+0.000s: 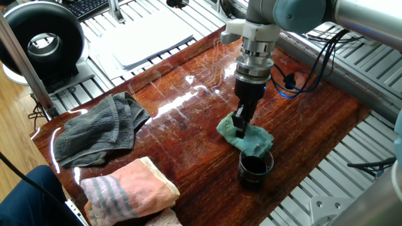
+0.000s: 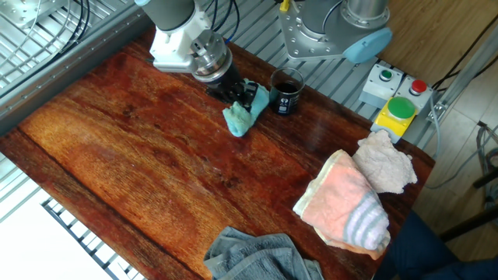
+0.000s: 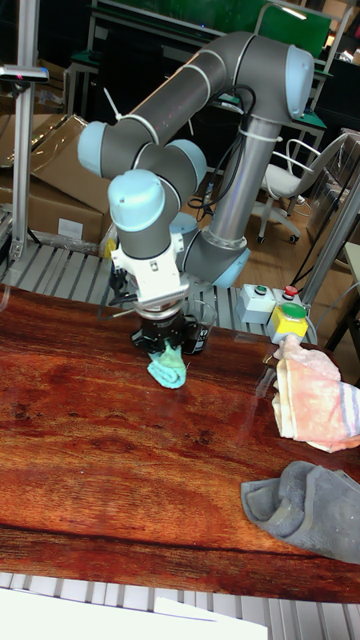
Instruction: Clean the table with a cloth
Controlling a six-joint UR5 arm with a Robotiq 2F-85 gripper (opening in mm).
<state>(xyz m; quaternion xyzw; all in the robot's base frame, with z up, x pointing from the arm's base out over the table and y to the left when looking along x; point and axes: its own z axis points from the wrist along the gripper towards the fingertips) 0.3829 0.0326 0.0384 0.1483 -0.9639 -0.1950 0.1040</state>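
Beside cloth (image 1: 246, 137) — glass (image 1: 255, 170), dark liquid.

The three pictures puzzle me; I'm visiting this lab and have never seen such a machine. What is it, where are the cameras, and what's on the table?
It is one jointed robot arm ending in a two-finger gripper. Two pictures come from fixed cameras looking down at the table from different sides; the tall picture faces the arm across the tabletop.

The gripper is shut on a small teal cloth and presses it against the glossy reddish-brown wood, as for wiping.

Right beside the cloth stands a glass of dark liquid; from one side the cloth seems to reach its rim, so a spill looks possible. Nearer the table's end lie a dark grey towel and a folded pink towel with grey stripes. The box with a big green button beside the table is probably a control for the arm.
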